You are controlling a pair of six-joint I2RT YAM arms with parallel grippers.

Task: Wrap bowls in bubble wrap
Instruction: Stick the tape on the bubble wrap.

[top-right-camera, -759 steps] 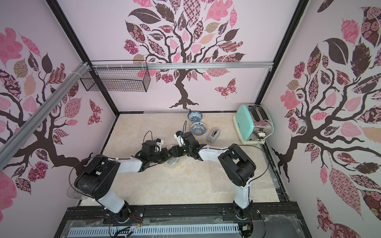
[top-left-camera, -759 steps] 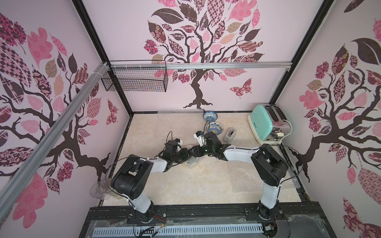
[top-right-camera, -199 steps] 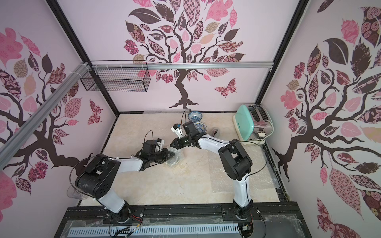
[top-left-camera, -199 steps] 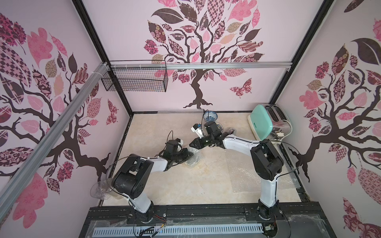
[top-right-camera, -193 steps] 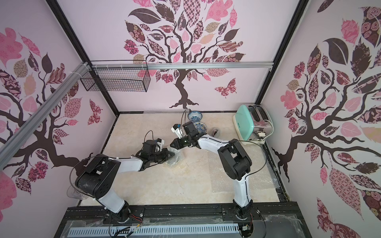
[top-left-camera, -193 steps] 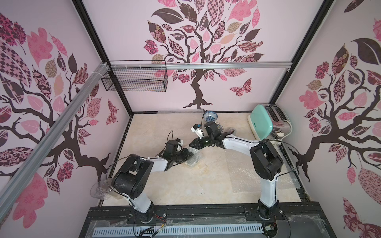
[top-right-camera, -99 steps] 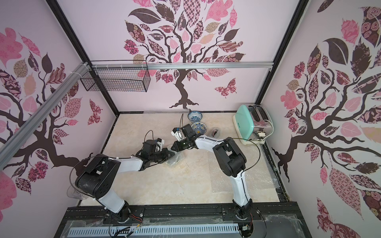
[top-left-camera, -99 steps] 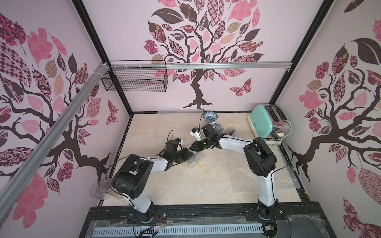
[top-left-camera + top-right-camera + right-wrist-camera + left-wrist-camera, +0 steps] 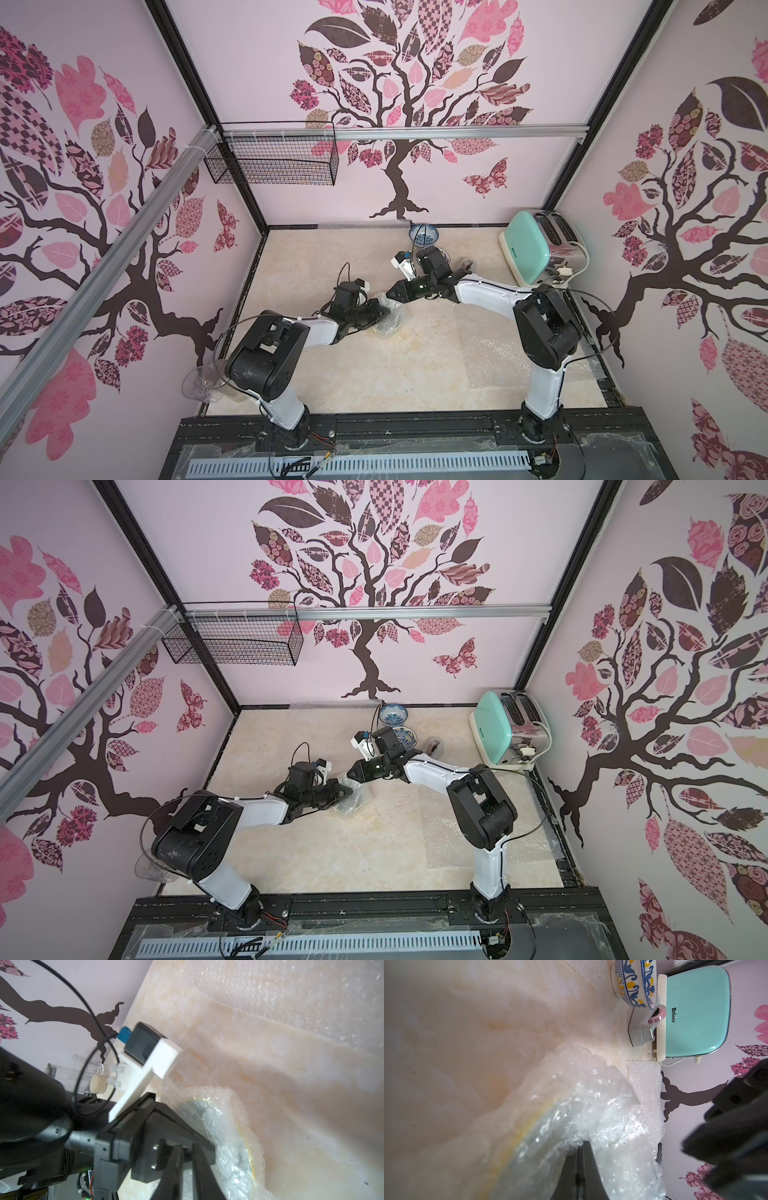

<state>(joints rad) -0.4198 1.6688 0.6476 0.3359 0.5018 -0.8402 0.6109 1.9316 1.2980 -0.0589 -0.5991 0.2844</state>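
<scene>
L pincer (image 9: 582, 1144) clamped on wrap (image 9: 571, 1105) round bowl (image 9: 529, 1122); R pincer (image 9: 188, 1148) barely ajar, empty: if L slips, wrap may spring open.

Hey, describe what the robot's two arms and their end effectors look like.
The left arm and right arm have white links between bulky black joint housings. The left end effector and right end effector are black, tapering to points. Thin black cables loop alongside; white camera mounts sit at the wrists.

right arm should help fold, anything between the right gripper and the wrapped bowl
Only the left gripper, shut on the bubble wrap, sits directly ahead of the right gripper; the wrapped bowl lies beside it.
</scene>
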